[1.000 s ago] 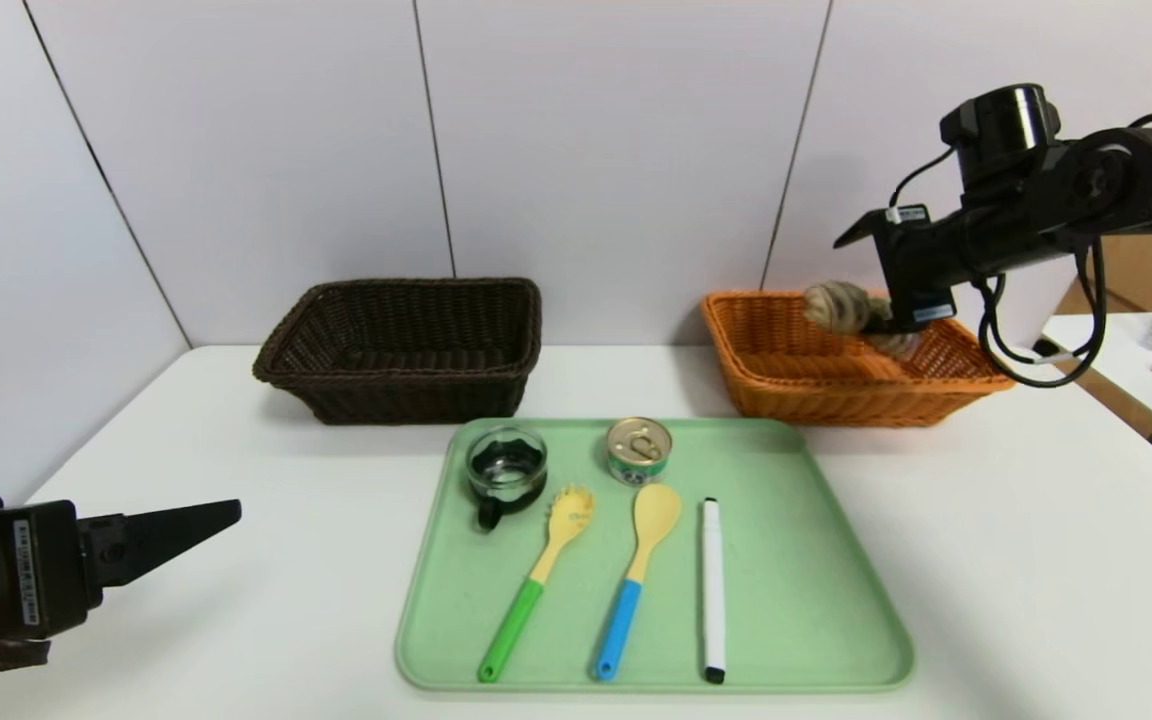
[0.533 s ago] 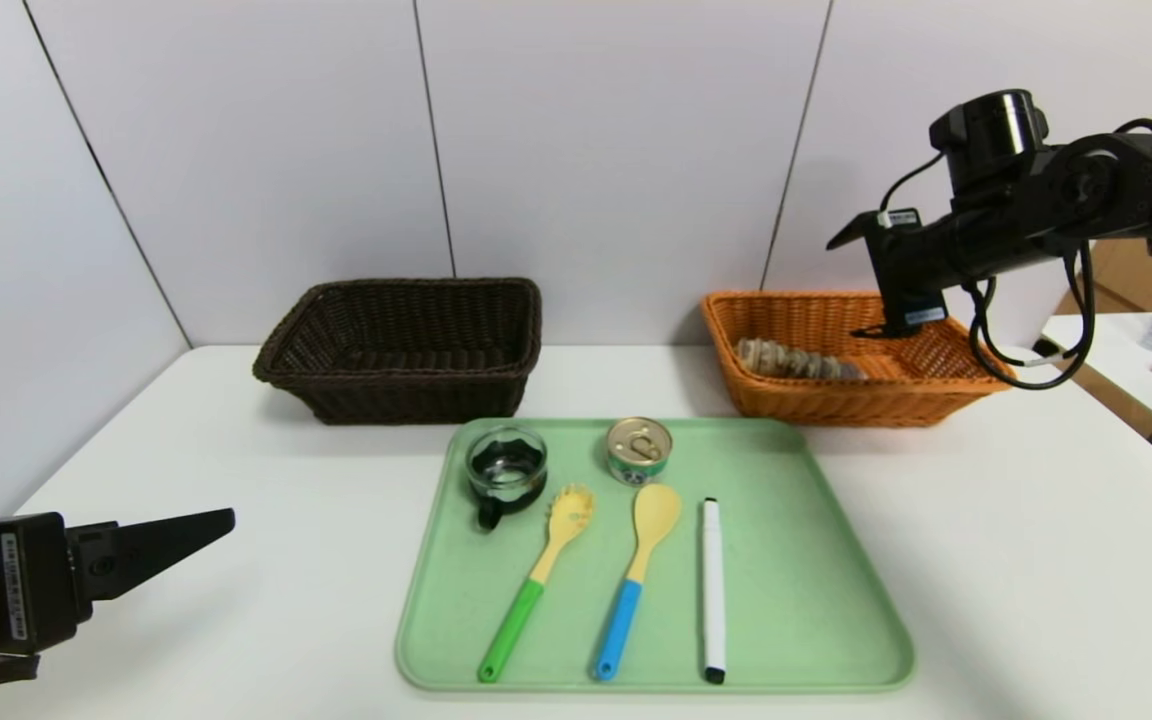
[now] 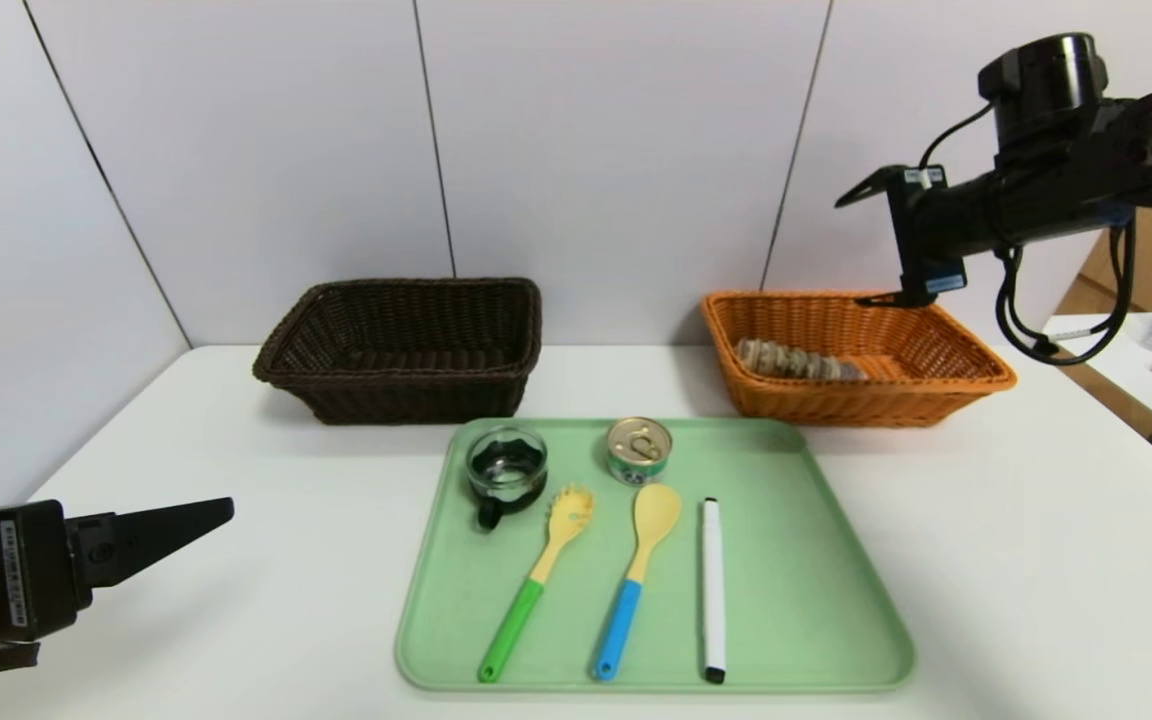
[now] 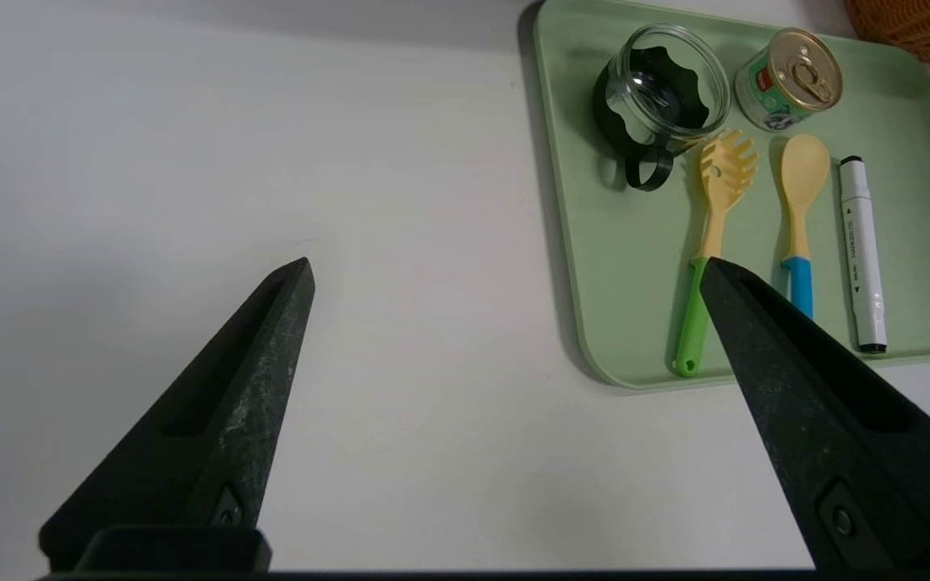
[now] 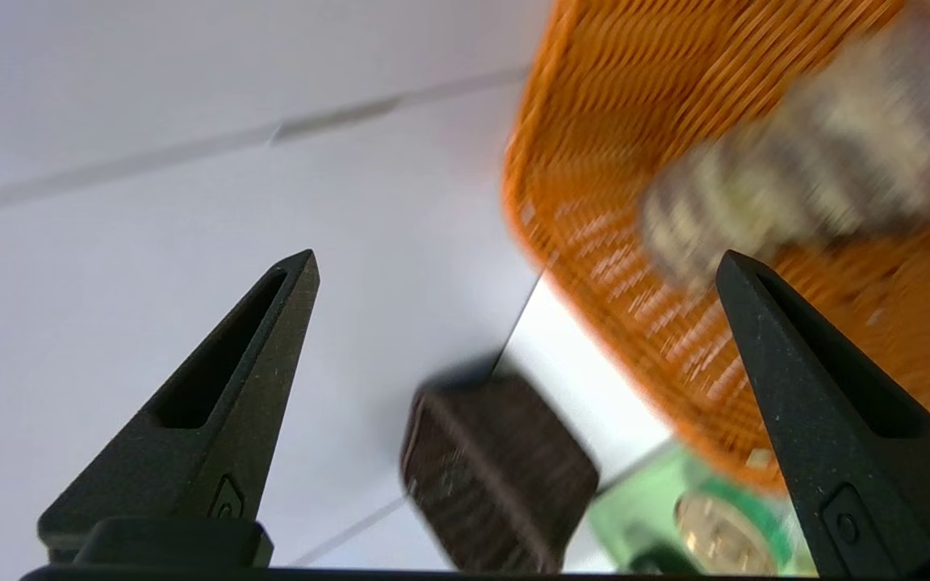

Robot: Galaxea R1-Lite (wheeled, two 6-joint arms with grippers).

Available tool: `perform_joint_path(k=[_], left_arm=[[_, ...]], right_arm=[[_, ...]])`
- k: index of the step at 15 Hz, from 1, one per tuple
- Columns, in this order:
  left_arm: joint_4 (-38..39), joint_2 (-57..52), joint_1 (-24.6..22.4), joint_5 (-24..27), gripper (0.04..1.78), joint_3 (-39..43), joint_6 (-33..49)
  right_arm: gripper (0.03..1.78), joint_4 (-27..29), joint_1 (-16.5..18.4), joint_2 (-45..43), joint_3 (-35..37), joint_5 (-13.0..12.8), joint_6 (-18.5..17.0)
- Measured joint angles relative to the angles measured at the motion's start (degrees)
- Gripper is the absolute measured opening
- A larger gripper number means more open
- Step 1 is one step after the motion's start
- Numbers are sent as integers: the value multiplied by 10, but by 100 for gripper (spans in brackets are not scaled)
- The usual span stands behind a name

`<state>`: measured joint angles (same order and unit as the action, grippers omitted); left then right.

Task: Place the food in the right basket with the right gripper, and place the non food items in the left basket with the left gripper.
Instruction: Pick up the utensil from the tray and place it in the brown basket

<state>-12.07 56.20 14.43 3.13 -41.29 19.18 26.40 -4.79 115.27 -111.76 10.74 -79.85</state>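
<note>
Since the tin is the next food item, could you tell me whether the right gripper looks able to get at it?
Probably yes: the right gripper is open and empty above the orange basket, and the tin stands uncovered on the tray.

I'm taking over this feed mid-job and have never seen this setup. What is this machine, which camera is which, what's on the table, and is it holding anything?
It is a two-armed robot. One picture looks down from its head; the other two come from cameras on each wrist, peering out between that gripper's two black fingers.

A green tray sits on the white table. On it: a glass cup, a small tin, a pasta fork, a spoon and a white marker.

Behind stand a dark brown basket and an orange basket, which holds a striped bread loaf.

The right gripper is open above the orange basket, holding nothing. The left gripper waits open and empty over the table, left of the tray.
</note>
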Motion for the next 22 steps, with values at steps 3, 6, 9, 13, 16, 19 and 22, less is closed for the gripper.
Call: perform_joint_path(k=[3,6,9,13,16,19,22], left_arm=[[1,5,1,0,169,-14,0],[0,15,1,-1,169,-44,2],[4,26,9,0,169,-80,37],[5,38,55,1,169,-97,55],[-23,60,108,-7,169,-144,55],[-39,91,166,-13,169,-173,43],[-13,125,195,-13,169,-176,6]], right_arm=[[169,34,-29,-55,0,43,45],[169,95,-80,-114,2,44,171],[169,160,-118,-159,3,44,280],[169,286,-136,-182,4,-3,362],[170,397,-146,-192,6,-62,448],[170,462,-147,-216,9,-71,534],[170,504,-147,-249,34,-77,598]])
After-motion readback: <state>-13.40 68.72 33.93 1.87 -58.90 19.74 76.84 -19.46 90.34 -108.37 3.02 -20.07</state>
